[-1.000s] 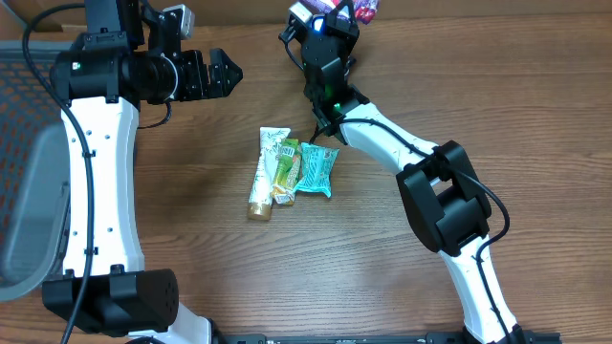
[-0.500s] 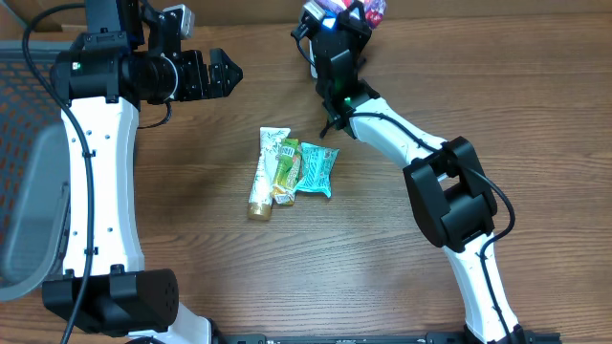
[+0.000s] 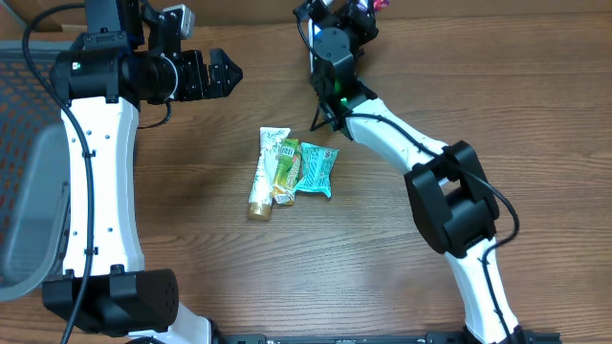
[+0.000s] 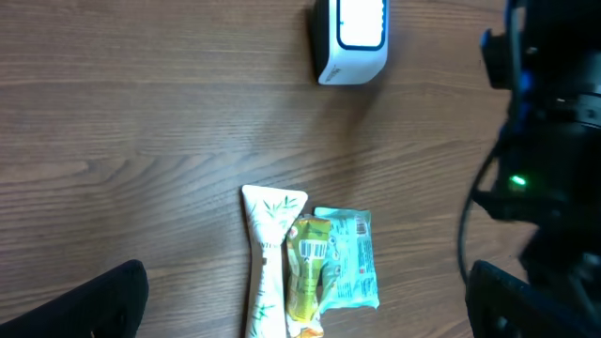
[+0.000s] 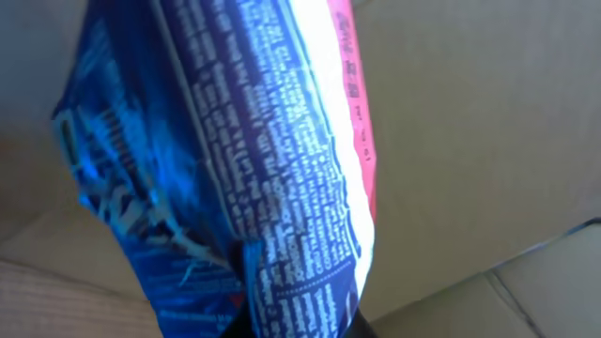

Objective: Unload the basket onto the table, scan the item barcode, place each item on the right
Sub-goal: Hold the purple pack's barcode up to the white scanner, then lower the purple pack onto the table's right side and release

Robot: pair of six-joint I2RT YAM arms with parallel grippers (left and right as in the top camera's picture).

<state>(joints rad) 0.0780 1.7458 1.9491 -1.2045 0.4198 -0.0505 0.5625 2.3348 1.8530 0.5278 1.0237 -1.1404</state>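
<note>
My right hand (image 3: 349, 10) is clamped shut on a blue packet (image 5: 254, 160). I grip it at its lower end, so it rises from my fingertips and fills most of that wrist's view. The side turned toward the camera carries dense white print, with a white band and a red edge along one side. The print is too blurred for me to tell whether a barcode is in it. Behind the packet is a tan tiled floor (image 5: 470, 141). From overhead this hand sits at the far edge of the tabletop (image 4: 141, 113), and only a sliver of the packet shows past it.

My left hand (image 3: 228, 75) is spread wide, holds nothing, and hangs above the tabletop well apart from my right hand. Out in front of it lies the white scanner (image 4: 352, 38) with its window lit, just beside my right arm's dark wrist (image 4: 554, 141).

Closer to my left hand, between its fingertips in the wrist view, three things lie together. A white tube (image 4: 268, 263) and a teal packet (image 4: 355, 263) lie on either side of a green packet (image 4: 310, 272), which touches both.
</note>
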